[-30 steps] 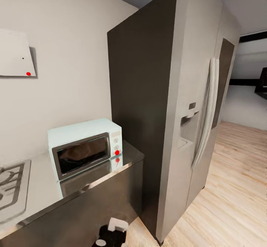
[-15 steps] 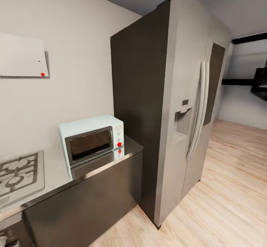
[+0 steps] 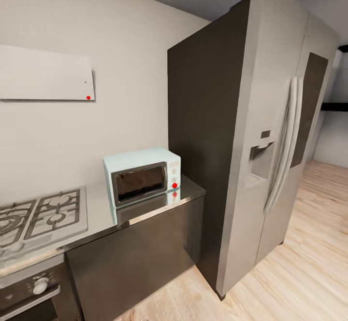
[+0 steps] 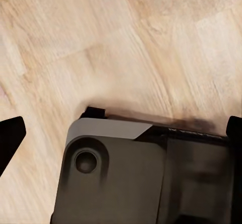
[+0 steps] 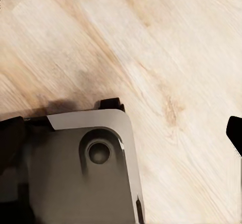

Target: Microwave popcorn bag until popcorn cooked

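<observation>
The pale mint-blue microwave [image 3: 141,180] stands with its dark glass door shut at the right end of the steel countertop [image 3: 99,205], against the wall and beside the fridge. The popcorn bag and the popcorn are out of view. In the left wrist view, my left gripper [image 4: 121,143] is open, its dark fingertips [image 4: 10,138] far apart above the wooden floor and part of my base. My right gripper [image 5: 123,141] is likewise open over floor and base, with nothing between its fingertips [image 5: 234,133].
A tall grey side-by-side fridge [image 3: 270,142] stands right of the countertop. A gas hob [image 3: 41,215] lies left of the microwave, with a dark oven front and white knob [image 3: 39,286] below. A white hood [image 3: 46,74] hangs on the wall. Wooden floor [image 3: 299,272] lies ahead.
The camera has pulled back and turned left: microwave and fridge now sit further right and smaller, more of the hob shows, and the oven front has come into view.
</observation>
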You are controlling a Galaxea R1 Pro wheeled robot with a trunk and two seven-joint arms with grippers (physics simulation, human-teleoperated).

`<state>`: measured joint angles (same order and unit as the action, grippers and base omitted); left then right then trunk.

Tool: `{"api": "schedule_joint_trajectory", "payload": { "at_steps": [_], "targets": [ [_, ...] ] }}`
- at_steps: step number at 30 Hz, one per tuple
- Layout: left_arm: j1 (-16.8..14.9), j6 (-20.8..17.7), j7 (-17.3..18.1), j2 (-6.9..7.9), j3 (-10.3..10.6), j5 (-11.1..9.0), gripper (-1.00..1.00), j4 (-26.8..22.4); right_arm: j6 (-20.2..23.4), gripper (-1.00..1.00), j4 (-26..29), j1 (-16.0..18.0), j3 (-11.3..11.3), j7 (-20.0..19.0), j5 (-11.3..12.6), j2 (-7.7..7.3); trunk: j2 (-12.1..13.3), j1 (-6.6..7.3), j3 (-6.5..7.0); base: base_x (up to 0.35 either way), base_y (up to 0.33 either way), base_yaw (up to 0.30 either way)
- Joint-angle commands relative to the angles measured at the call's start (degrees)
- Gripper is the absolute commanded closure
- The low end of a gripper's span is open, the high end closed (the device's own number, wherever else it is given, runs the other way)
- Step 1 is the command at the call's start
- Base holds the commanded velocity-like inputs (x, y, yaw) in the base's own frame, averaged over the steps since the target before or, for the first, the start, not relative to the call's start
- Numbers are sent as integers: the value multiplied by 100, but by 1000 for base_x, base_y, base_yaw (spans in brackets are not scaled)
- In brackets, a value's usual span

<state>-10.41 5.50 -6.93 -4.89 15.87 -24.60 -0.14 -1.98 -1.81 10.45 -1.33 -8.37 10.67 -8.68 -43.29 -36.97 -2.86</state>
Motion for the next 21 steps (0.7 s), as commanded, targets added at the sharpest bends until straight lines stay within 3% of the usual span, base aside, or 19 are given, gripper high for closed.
{"api": "schedule_joint_trajectory", "payload": {
  "at_steps": [1, 21],
  "targets": [
    [-5, 19, -19, -3, 48, -44, -100, 5, -21, -100, -19, 9, -16, -12, 52, -2, -7, -1, -10, 0, 0, 273],
    [-5, 30, -18, -3, 48, -37, -100, 5, -23, -100, -13, 9, -25, 34, 49, 5, -7, -1, -10, 0, 0, 273]
  ]
}}
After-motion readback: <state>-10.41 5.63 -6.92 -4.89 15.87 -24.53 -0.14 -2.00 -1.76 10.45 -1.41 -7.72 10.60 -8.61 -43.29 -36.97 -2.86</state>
